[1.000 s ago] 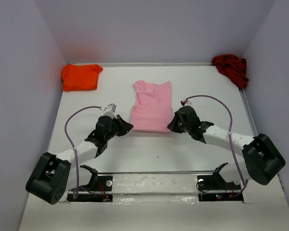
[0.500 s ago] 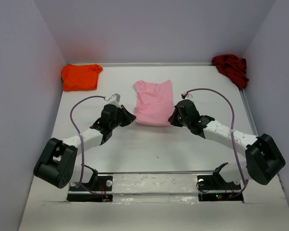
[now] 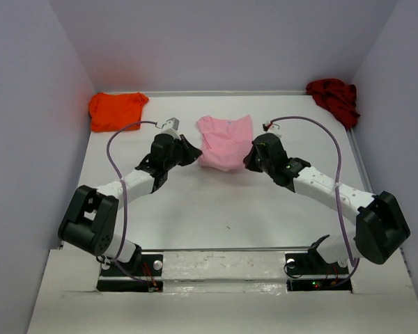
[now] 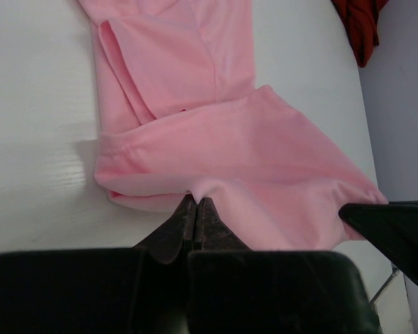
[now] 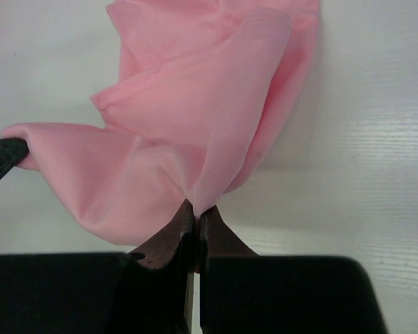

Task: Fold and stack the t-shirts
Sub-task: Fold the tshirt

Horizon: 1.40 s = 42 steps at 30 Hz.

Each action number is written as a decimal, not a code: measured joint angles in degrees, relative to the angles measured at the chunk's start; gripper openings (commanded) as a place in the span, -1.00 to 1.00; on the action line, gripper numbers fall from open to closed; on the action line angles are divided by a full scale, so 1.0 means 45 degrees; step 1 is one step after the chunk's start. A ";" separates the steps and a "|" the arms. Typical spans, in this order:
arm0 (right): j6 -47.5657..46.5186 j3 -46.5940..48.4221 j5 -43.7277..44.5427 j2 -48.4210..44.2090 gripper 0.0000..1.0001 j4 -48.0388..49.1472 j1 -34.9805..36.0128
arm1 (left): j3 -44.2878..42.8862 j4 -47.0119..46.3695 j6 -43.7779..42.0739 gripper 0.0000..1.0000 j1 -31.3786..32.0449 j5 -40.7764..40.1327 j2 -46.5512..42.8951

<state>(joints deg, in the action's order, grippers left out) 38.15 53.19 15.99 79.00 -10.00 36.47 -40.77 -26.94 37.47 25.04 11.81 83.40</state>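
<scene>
Both sets of fingers clenched on the pink t-shirt (image 3: 225,141)
The left fingers (image 4: 180,233) and right fingers (image 5: 171,240) each pinched the near hem of the pink t-shirt, which lay on the table (image 3: 223,209) just past centre toward 12 o'clock, its hem end raised and doubled toward the collar end. The orange t-shirt (image 3: 115,111) sat in the 10 o'clock corner and the dark red t-shirt (image 3: 334,99) in the 2 o'clock corner, both well apart from the arms

Honestly there was no text, label, brand, number or sign that I could actually read anywhere in any of the three views.
</scene>
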 measured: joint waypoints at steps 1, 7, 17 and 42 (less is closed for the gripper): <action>0.0000 0.0000 -0.0024 0.0000 -1.00 -0.0049 0.0000 | -0.0078 0.0000 -0.0019 -1.00 0.0000 0.0034 0.0000; 0.0015 -0.0534 -0.0325 -0.0204 -1.00 -0.0073 0.0000 | 0.0189 0.0262 -0.0087 -1.00 0.0000 0.0112 -0.0563; 0.0393 -0.2399 -0.0918 -0.2050 -1.00 -0.0267 0.0010 | 0.2667 0.0933 0.0272 -1.00 0.0199 0.0325 -0.4546; 0.0180 -0.1151 0.0107 -0.2293 -1.00 -0.1409 0.0534 | 0.1632 0.1744 0.0238 -1.00 0.0408 -0.0238 -0.3837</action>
<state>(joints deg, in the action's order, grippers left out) 38.96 48.01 16.47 68.69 -16.34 38.87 -33.43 -19.09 38.54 26.87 10.74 66.13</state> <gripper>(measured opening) 0.038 0.025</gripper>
